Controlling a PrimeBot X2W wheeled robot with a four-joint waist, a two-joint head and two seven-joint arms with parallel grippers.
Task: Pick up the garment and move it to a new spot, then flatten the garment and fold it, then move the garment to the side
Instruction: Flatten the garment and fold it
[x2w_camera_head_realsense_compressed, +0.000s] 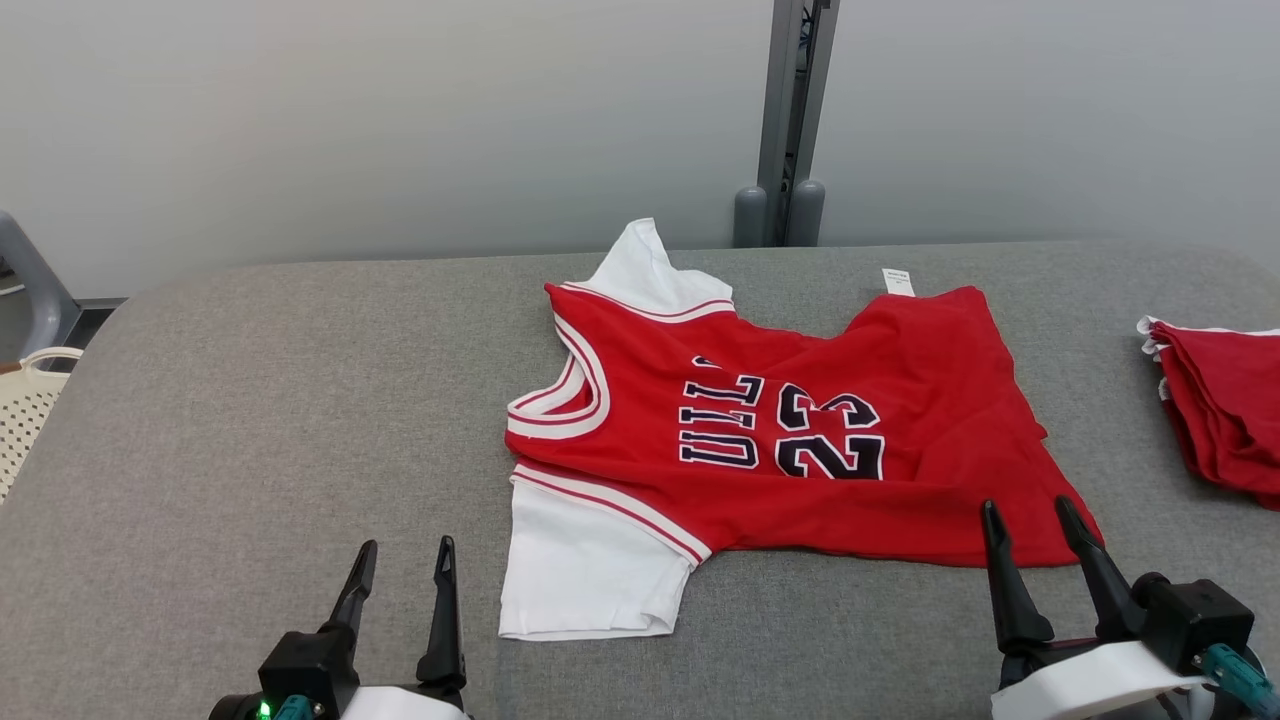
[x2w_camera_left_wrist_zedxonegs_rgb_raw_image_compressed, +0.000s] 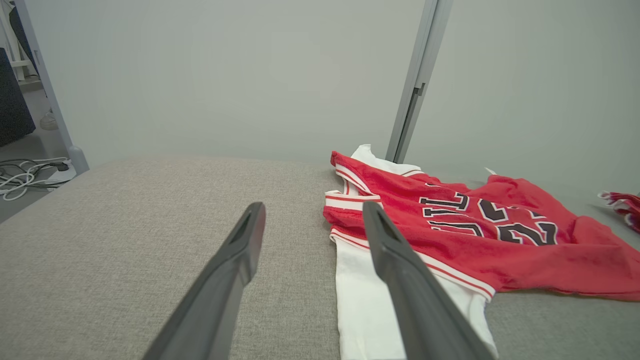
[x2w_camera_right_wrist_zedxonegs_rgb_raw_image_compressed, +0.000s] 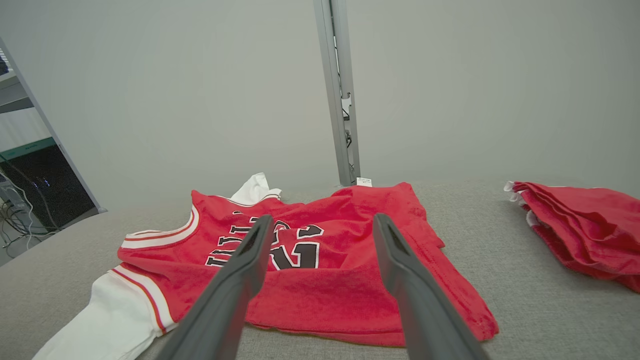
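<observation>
The garment (x2w_camera_head_realsense_compressed: 800, 440) is a red jersey with white sleeves and dark lettering, spread on the grey table (x2w_camera_head_realsense_compressed: 250, 420), collar to the left, slightly rumpled. My left gripper (x2w_camera_head_realsense_compressed: 405, 560) stands open near the table's front edge, just left of the near white sleeve (x2w_camera_head_realsense_compressed: 585, 570). My right gripper (x2w_camera_head_realsense_compressed: 1030, 515) is open at the jersey's near right hem corner. The left wrist view has the jersey (x2w_camera_left_wrist_zedxonegs_rgb_raw_image_compressed: 480, 225) to the right of my open fingers (x2w_camera_left_wrist_zedxonegs_rgb_raw_image_compressed: 235, 260). The right wrist view has the jersey (x2w_camera_right_wrist_zedxonegs_rgb_raw_image_compressed: 320, 270) straight ahead beneath the open fingers (x2w_camera_right_wrist_zedxonegs_rgb_raw_image_compressed: 395, 255).
A stack of red folded clothes (x2w_camera_head_realsense_compressed: 1225, 410) lies at the table's right edge, also visible in the right wrist view (x2w_camera_right_wrist_zedxonegs_rgb_raw_image_compressed: 580, 225). A white basket (x2w_camera_head_realsense_compressed: 25, 410) and grey chair stand off the table's left. A grey post (x2w_camera_head_realsense_compressed: 785, 120) rises behind the table.
</observation>
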